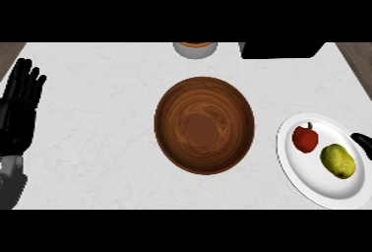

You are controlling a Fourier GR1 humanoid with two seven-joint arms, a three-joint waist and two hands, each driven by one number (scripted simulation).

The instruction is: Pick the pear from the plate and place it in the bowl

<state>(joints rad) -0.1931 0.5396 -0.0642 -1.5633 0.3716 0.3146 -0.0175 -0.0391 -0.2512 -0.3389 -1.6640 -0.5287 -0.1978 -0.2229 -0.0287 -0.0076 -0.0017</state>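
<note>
**Right hand (363,143) barely peeking in next to the pear plate**

Only a black sliver of the right hand shows at the right edge, so I can't tell how open it is. It has no hold on the pear though, that much is plain. The left hand (20,106) rests open at the left edge, fingers up, holding nothing, well apart from everything.

Nearest thing is the white plate (291,165), cut off at the right. The pear (338,161) is lying down on the plate's right part, just left of the hand sliver and a touch nearer. Close, but I'd say not touching. A bit farther back and to the left on the same plate is a red fruit (305,138), near the pear with a small gap between.

My guess is the step here is reaching for the pear. I'd come down over it from the right, wrap round its thick middle, and keep off the red fruit so it doesn't get nudged. Then lift clear of the rim before heading left.

The wooden bowl (205,125) sits just left of the plate and it's wide, so an easy target. Farthest back, a grey cup (195,49) and a black box (280,49) sit at the far edge, out of the way.
</note>
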